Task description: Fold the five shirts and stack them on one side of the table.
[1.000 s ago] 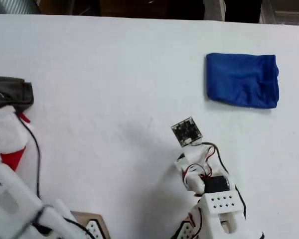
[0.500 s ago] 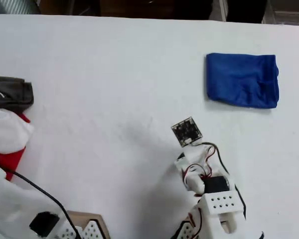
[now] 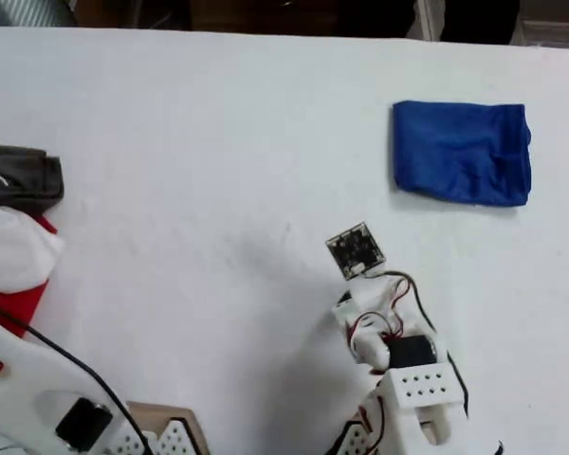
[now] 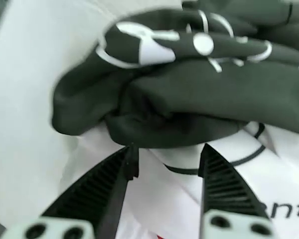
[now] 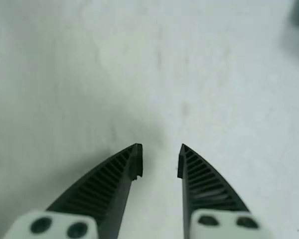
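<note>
A folded blue shirt lies flat on the white table and serves as the marker here. Well apart from it, at the opposite side edge of the table, the other garments sit in a loose heap. A dark shirt lies about level with the blue shirt. A white shirt lies just beside the dark one, on the side nearer the arms, and a red shirt shows at the white one's nearer edge.

The left gripper hangs over that heap, far from the blue shirt. Its jaws are partly open with nothing clamped between them. White cloth lies below the gap, and the crumpled dark shirt bulges just past the fingertips; whether they touch it cannot be told.

The right arm stands nearer the blue shirt, though clear of it. The right gripper has its jaws parted by a narrow gap, holding nothing, above bare tabletop.
</note>
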